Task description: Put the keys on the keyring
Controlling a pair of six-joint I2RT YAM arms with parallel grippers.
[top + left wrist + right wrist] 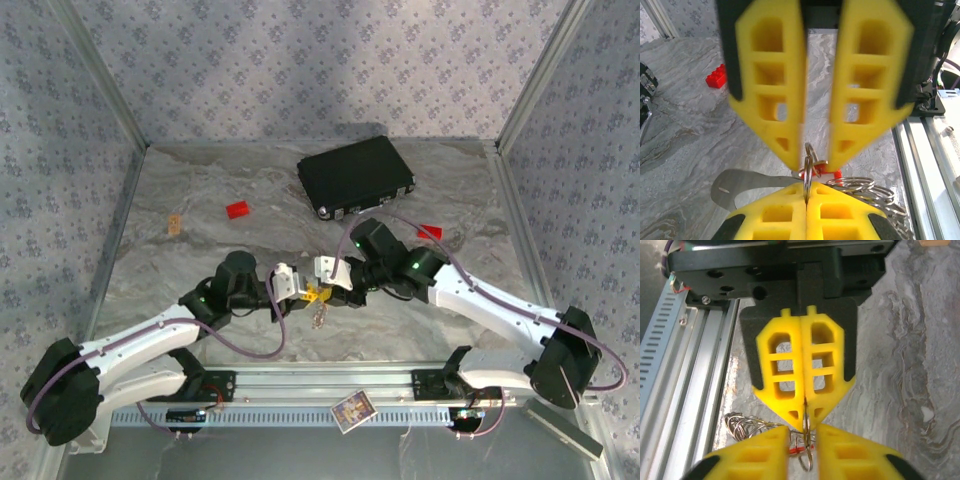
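With the keyring [808,161] pinched by the left jaws and the right jaws spread, threading is judged unfinished.

Both arms reach inward over the surface, elbows bent, so that the tools meet tip to tip near the middle. The left arm [150,335] carries the left tool [806,202] with its yellow fingers pressed flat together. The right arm [490,300] carries the right tool [815,161], its fingers parted by a narrow gap.
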